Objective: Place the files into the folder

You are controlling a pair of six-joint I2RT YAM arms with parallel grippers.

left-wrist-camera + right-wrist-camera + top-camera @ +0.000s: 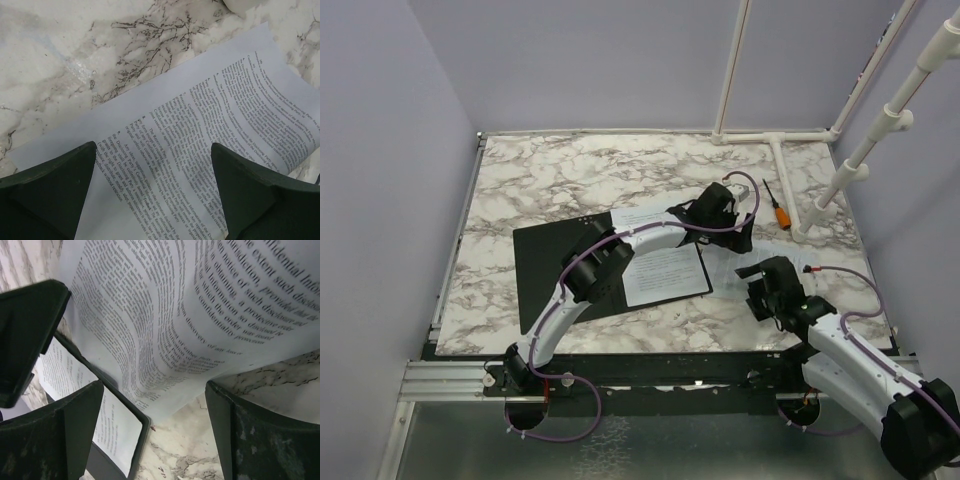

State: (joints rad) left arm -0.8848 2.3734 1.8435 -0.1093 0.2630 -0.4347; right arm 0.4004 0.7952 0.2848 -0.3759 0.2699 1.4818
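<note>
Jaws apart, my left tool (152, 146) and right tool (154, 385) hover over the second sheet (200, 125), buckled just right of the open folder (545, 270); the first sheet (665, 275) lies inside, so this one probably needs feeding in.

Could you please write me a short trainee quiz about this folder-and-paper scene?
1. True or false: one printed sheet already lies inside the open folder.
2. Which tool lies by the white pipe frame? A) scissors B) orange-handled screwdriver C) stapler
3. Fill in: the left gripper and the right gripper are both ____.
Key: 1 true; 2 B; 3 open.
</note>
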